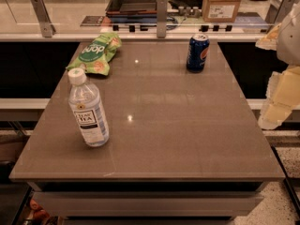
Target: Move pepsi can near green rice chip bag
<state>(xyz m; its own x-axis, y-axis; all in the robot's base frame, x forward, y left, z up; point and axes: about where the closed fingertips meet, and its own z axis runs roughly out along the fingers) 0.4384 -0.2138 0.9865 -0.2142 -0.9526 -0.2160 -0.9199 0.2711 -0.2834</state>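
Pepsi can [198, 53] is seen standing upright on the far right part of the table [159, 125], with its silver top up and its round logo turned toward the right. The gripper [280, 97] is found at the right edge of the view, beyond the table's right side, as a pale, blocky shape. It is spread open. Seen from the gripper, the can is placed to the left and somewhat farther back, well apart from it. The green rice chip bag [96, 54] is laid crumpled at the far left corner of the table, much farther to the left of the gripper than the can, and well apart from the can. A clear tea bottle [87, 109] with a white cap is stood upright toward the front left, across the table from the gripper. A cardboard box [221, 3] is seen on the counter behind the can.
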